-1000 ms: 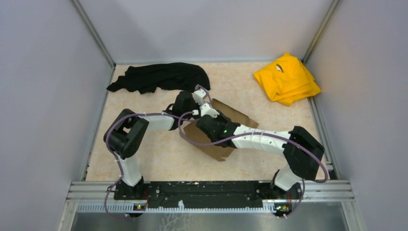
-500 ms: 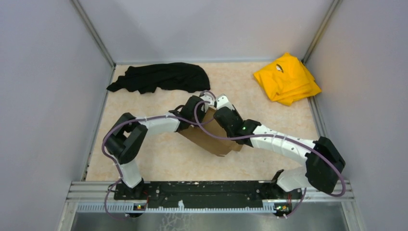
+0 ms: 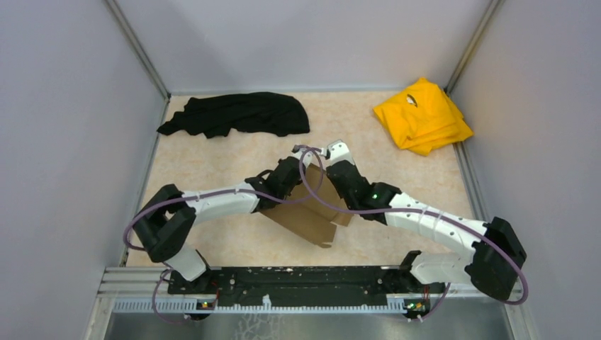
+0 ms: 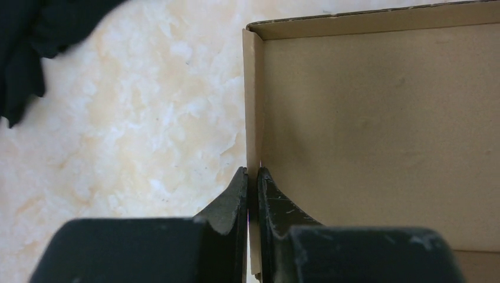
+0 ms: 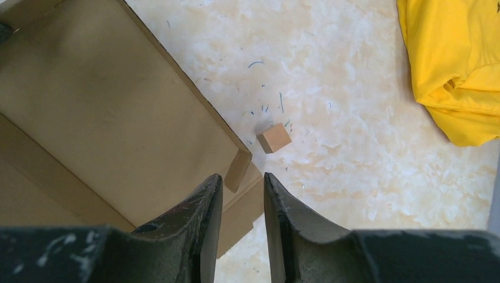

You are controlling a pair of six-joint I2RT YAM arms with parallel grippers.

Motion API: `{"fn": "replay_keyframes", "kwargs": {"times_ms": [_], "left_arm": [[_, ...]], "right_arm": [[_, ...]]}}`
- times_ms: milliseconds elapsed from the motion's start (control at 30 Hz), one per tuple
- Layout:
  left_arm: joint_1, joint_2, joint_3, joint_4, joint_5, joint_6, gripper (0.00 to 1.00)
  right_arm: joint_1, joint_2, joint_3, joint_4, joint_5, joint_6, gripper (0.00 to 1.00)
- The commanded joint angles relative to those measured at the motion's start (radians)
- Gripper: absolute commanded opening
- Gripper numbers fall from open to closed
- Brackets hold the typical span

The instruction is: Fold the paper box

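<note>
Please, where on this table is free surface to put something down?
Free: the back strip between the black cloth and the yellow cloth; the patch between the black cloth and the left arm; the right side between the yellow cloth and the right arm. Crowded: the middle, where both arms meet at the paper box.

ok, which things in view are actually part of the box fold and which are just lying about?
In the job: paper box; left jaws, pinched on its side wall; right jaws, parted at its corner flap.
Lying about: black cloth; yellow cloth; small brown cube beside the box.
</note>
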Motion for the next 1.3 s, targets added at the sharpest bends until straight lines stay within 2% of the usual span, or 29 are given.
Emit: {"fn": "replay_keyframes", "kwargs": {"times_ms": [0,167,400,667,733,933,1267], "left_arm": [[-0.049,-0.083,-0.063,0.152,-0.116,0.128,0.0],[-0.074,-0.114,-0.11,0.274,-0.127,0.199,0.0],[-0.086,-0.072,-0.107,0.3,-0.168,0.247,0.0],[-0.13,-0.089,-0.18,0.415,-0.248,0.31,0.0],[-0.13,-0.071,-0.167,0.406,-0.258,0.316,0.0],[-0.113,-0.026,-0.07,0.207,-0.164,0.21,0.0],[-0.05,-0.022,-0.076,0.15,0.002,0.106,0.0]], "right_arm": [[-0.006,-0.068,-0.025,0.072,-0.008,0.028,0.32],[-0.007,-0.085,-0.043,0.096,-0.003,0.019,0.32],[-0.008,-0.102,-0.072,0.121,0.01,0.014,0.33],[-0.019,-0.134,-0.096,0.121,0.024,0.029,0.34],[-0.023,-0.139,-0.099,0.119,0.022,0.03,0.34],[-0.044,-0.147,-0.094,0.113,0.002,0.028,0.34],[-0.064,-0.117,-0.103,0.127,-0.066,0.044,0.35]]}}
